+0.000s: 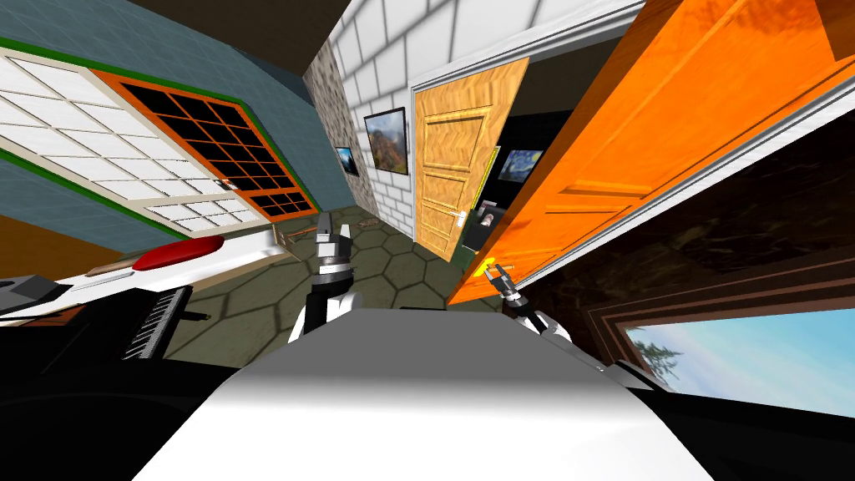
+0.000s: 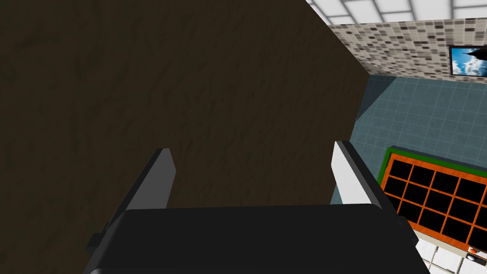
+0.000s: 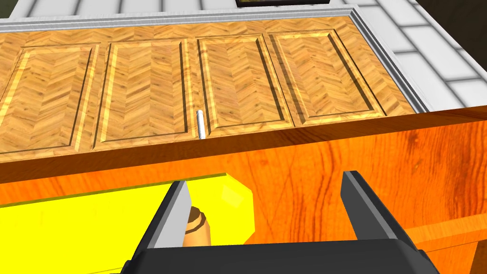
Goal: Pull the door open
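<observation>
Hexagon floor tiles [image 1: 392, 267] run under two doors in the head view. One is the orange door [image 1: 634, 142] at 2 o'clock, which seems swung away from its white frame. The other is a paler wooden door [image 1: 447, 159] at 12 o'clock. The right gripper [image 1: 499, 272] is at the one yellow handle [image 1: 482, 267], and the left gripper [image 1: 324, 220] hangs at 9 o'clock.

In the left wrist view its fingers [image 2: 159, 181] are wide apart and empty.

In the right wrist view the fingers [image 3: 173, 214] stand spread and grip nothing, one just beside the handle's brown stem [image 3: 197, 227]. Probably the orange door is partly open, and more pulling may be left.
</observation>
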Controlling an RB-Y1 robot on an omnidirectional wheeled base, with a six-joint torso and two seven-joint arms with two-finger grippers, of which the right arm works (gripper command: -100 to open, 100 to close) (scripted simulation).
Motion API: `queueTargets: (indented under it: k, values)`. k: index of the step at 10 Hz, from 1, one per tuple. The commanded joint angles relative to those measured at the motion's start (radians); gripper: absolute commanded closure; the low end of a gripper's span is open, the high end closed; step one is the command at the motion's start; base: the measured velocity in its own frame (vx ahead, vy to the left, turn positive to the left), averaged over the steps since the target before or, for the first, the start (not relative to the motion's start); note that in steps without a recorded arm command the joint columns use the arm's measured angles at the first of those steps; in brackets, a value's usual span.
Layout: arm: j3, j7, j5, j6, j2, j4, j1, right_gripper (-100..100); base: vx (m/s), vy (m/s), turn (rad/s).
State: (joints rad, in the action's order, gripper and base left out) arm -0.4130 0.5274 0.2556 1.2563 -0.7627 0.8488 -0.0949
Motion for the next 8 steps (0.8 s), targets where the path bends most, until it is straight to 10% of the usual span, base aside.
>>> queueTargets:
  k: [1, 8]
  values:
    - [0.008, -0.009, 0.006, 0.009, -0.009, -0.033, -0.025, -100, 0.069, 0.002, 0.046]
    - [0.010, -0.011, 0.008, 0.038, -0.011, -0.050, -0.037, -100, 0.019, 0.001, 0.010]
